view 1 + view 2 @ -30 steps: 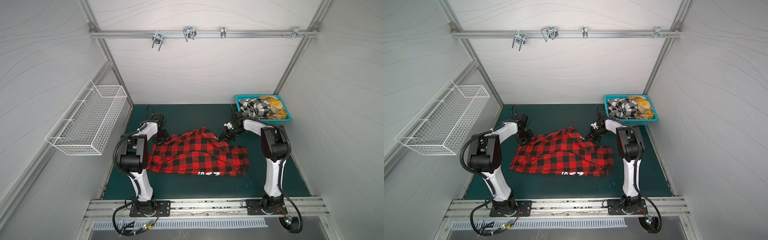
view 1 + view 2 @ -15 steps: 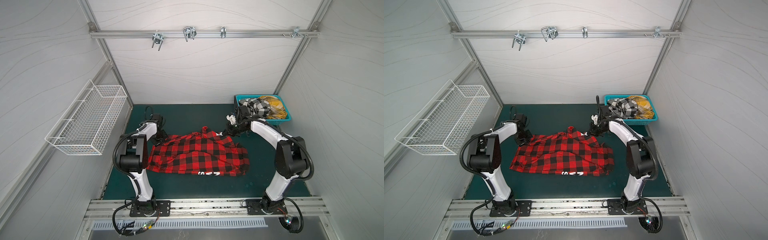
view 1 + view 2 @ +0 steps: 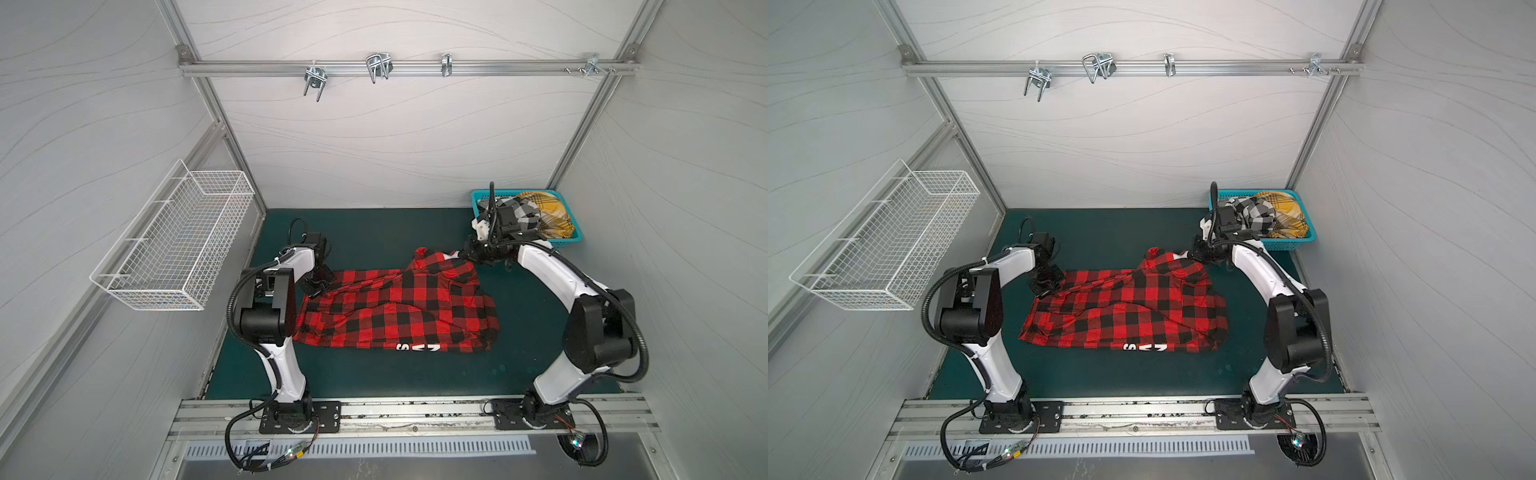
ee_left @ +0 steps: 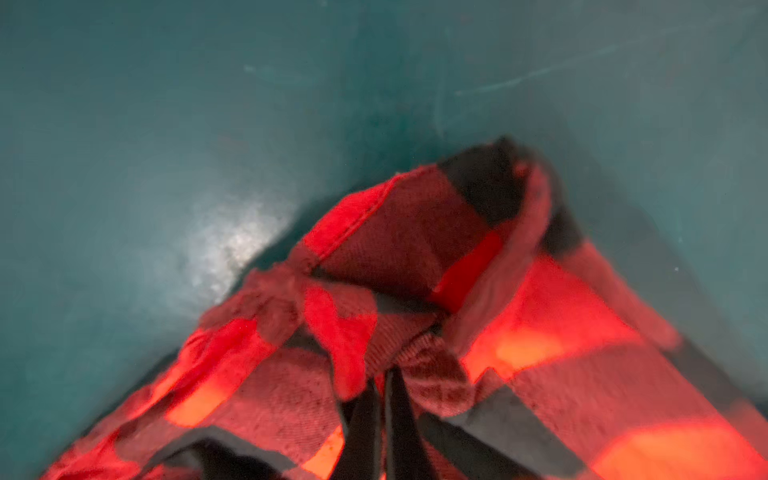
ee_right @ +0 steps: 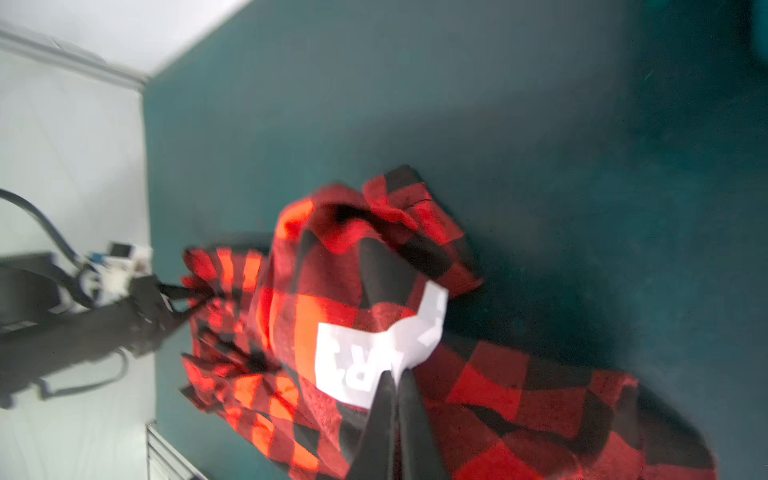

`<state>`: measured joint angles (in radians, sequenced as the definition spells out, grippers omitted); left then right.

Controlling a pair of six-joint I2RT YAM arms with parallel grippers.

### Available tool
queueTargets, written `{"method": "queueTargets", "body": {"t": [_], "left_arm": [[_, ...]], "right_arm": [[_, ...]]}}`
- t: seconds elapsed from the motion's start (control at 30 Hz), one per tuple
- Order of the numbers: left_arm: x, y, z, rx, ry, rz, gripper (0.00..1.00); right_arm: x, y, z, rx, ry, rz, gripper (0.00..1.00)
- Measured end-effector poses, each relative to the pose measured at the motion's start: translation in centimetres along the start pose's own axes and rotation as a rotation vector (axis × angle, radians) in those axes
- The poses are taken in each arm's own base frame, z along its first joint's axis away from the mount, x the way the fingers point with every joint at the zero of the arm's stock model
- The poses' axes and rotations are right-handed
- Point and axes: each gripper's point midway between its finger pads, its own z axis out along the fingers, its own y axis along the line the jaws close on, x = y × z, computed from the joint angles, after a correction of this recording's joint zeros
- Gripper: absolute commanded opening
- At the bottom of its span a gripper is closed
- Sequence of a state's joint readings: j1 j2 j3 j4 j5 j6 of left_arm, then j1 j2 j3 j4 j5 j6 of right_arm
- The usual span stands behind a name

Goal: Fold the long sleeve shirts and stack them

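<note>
Now: both arms clamped on the red-and-black shirt (image 3: 399, 316), spread on the green mat (image 3: 374, 237).
At its left edge the left gripper (image 3: 318, 286) pinches cloth; the right gripper (image 3: 467, 254) pinches the bunched far-right corner, jaws closed by a white patch. The b/w check shirt (image 3: 519, 212) & yellow plaid shirt (image 3: 552, 216) sit in the turquoise basket (image 3: 571, 240), back right.

Both top views look down on the whole table (image 3: 374, 232); wrist cameras sit close over the red-and-black shirt (image 4: 540, 299).
</note>
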<state>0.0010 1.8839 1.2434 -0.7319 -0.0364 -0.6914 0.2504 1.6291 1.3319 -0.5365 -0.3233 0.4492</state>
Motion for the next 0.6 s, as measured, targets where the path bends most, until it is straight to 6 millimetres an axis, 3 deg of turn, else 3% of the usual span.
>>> {"method": "queueTargets", "body": {"t": [0.13, 0.3, 0.37, 0.47, 0.6], "left_arm": [[-2.3, -1.9, -3.1, 0.019, -0.053, 0.014, 0.0], [-8.3, -7.1, -9.0, 0.159, -0.201, 0.027, 0.0], [-9.7, -8.7, -10.0, 0.202, -0.227, 0.035, 0.0], [-10.8, -10.4, -9.0, 0.228, -0.203, 0.049, 0.0], [-10.9, -10.8, -4.2, 0.201, -0.11, 0.054, 0.0]], "right_arm": [[-1.1, 0.0, -0.4, -0.029, -0.015, 0.036, 0.0], [-1.8, -0.6, 1.7, -0.035, 0.022, 0.062, 0.0], [-1.5, -1.2, 2.7, -0.027, 0.049, 0.076, 0.0], [-1.1, -2.1, 4.2, -0.012, 0.094, 0.099, 0.0], [-0.6, -3.5, 6.4, 0.009, 0.146, 0.129, 0.0]]}}
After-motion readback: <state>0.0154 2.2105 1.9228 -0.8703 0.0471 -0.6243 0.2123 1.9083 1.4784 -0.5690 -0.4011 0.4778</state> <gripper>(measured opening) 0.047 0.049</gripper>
